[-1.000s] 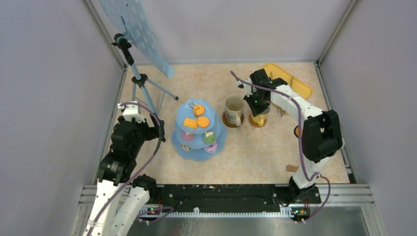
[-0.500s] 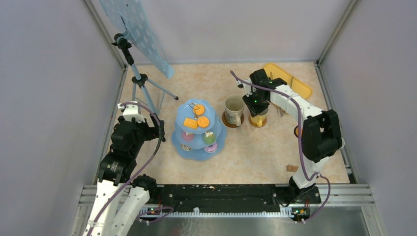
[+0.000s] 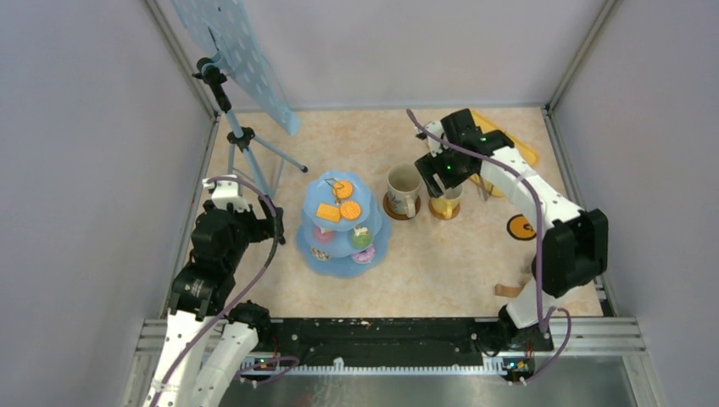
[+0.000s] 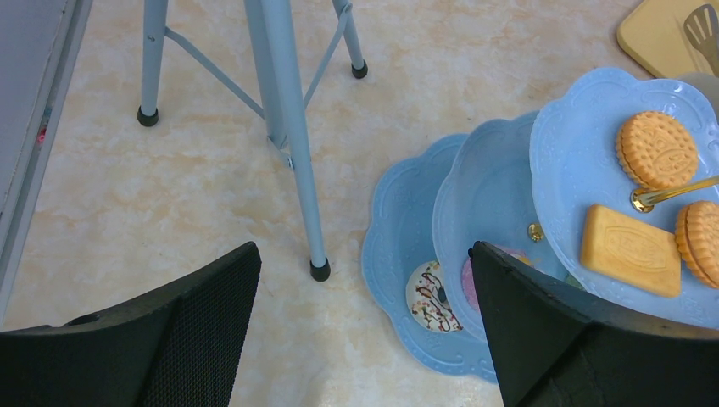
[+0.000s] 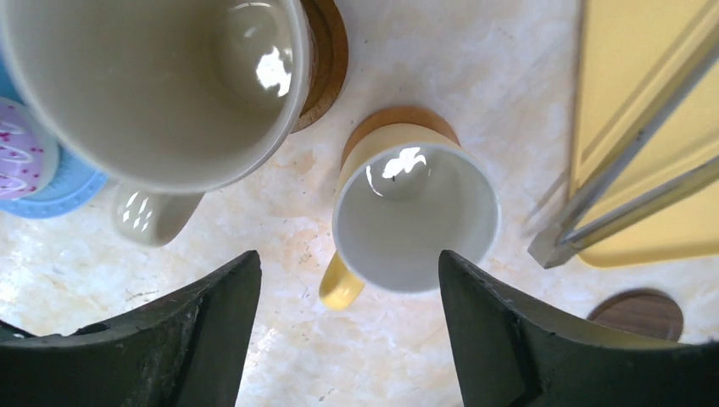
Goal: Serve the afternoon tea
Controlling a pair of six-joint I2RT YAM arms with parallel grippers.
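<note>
Jaws of the right gripper [image 3: 443,182] hang over the yellow mug [image 3: 447,203]; their spread is unreadable from above. The beige mug [image 3: 404,185] stands just beside it, near the tiered stand [image 3: 335,270] carrying the biscuits [image 3: 348,209].

Left wrist: left gripper [image 4: 360,254] wide, empty, parked beside the stand.

Right wrist: jaws wide, clear of the yellow mug. It sits upright on its coaster [image 5: 398,119], probably its serving spot.

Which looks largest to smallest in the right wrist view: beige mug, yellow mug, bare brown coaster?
1. Beige mug, though its rim is nearer the camera.
2. Yellow mug.
3. Bare brown coaster, partly hidden.
</note>
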